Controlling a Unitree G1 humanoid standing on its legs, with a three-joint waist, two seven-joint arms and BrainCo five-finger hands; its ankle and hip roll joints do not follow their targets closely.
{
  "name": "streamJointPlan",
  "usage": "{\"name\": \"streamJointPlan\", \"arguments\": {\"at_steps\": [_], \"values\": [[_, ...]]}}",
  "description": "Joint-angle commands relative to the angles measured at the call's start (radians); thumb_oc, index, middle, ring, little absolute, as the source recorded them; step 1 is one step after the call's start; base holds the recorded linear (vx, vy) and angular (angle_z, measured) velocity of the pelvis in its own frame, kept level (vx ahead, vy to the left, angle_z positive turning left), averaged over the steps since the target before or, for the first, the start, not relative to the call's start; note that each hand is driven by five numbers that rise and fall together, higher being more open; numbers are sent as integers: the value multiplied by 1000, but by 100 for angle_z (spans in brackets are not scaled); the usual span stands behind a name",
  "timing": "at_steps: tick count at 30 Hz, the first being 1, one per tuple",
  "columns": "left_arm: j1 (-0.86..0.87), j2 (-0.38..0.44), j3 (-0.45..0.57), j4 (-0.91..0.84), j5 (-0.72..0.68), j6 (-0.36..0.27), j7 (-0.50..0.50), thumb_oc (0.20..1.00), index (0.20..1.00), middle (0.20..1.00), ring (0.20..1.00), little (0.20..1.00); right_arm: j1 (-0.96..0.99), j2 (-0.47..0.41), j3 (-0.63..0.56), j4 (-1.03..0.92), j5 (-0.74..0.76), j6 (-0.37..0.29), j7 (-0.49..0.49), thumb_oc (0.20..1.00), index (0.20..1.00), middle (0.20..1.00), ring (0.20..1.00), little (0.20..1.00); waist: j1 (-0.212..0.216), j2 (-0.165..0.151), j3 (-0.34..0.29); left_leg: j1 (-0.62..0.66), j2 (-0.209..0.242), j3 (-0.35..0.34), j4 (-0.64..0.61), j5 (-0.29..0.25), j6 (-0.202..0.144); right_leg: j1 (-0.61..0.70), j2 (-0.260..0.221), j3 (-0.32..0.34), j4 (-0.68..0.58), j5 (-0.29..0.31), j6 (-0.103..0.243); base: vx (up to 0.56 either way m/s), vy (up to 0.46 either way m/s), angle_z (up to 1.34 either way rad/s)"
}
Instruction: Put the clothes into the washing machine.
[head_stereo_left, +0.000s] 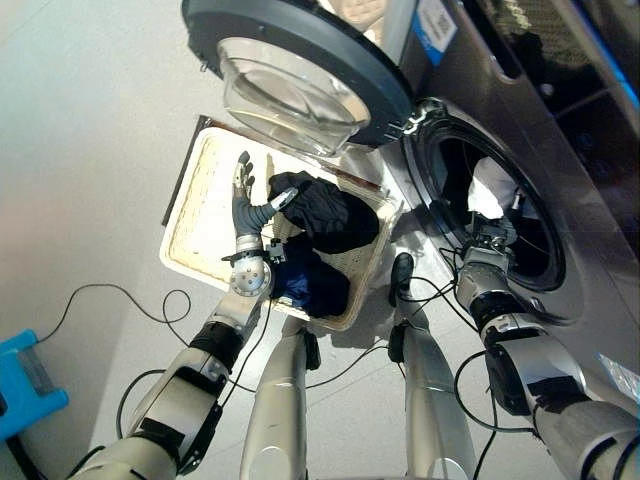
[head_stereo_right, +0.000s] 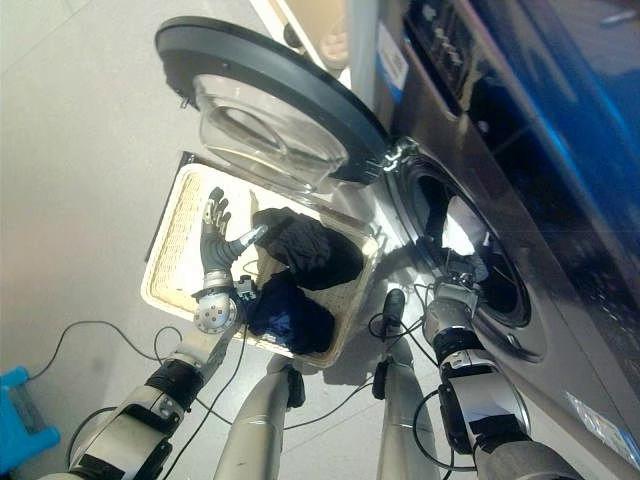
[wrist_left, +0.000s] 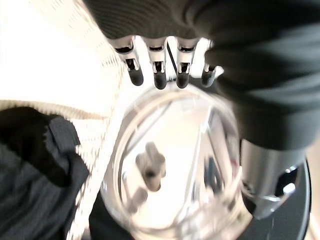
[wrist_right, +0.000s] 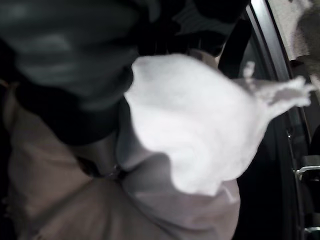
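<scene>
Inside the drum (head_stereo_left: 520, 230), white cloth (head_stereo_left: 492, 186) apparently covers right hand (head_stereo_left: 490, 238).

A pale grey floor (head_stereo_left: 90, 150) fills the scene's left half. On it, at about 8 o'clock by the picture's left edge, sits a bright blue plastic object (head_stereo_left: 25, 385), cut off by the frame. At 12 o'clock, past the top edge of the open door, a strip of a beige surface (head_stereo_right: 322, 30) shows; what it is cannot be told.
</scene>
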Motion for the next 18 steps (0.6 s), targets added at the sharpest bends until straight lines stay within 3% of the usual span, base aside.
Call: {"name": "streamJointPlan", "arguments": {"at_steps": [1,9,10,11,18], "values": [[-9,30,-6,-94,12,-64,19,1000,1000,1000,1000,1000,-27,-57,-44,-43,76,-67,15,200,200,200,200,200,7,43,-20,-31,-83,-39,33,-58,-13,4,-23,-102,152,-116,100,14,-35,13],[-2,61,-35,-155,0,-18,-1,1000,1000,1000,1000,1000,-79,-107,-116,-58,110,-167,-75,200,200,200,200,200,19,52,-20,-37,-90,-58,31,-60,-9,-3,-33,-108,154,-108,105,4,-17,6],[-3,62,-38,-156,-1,-16,-2,1000,1000,1000,1000,1000,-82,-108,-116,-56,110,-170,-83,507,507,507,507,507,20,53,-20,-36,-90,-58,30,-60,-9,-3,-34,-109,154,-107,105,4,-5,6],[-6,65,-46,-156,-4,-9,-4,1000,1000,1000,1000,1000,-86,-116,-109,-44,110,-175,-105,1000,1000,1000,1000,1000,19,53,-20,-36,-90,-58,27,-58,-8,-4,-34,-109,153,-106,105,2,-1,6],[-11,66,-62,-143,-18,-4,-11,1000,1000,1000,1000,1000,-91,-122,-76,-24,92,-174,-134,1000,1000,1000,1000,1000,17,52,-20,-31,-90,-58,27,-57,-5,0,-33,-106,152,-104,104,1,1,2]]}}
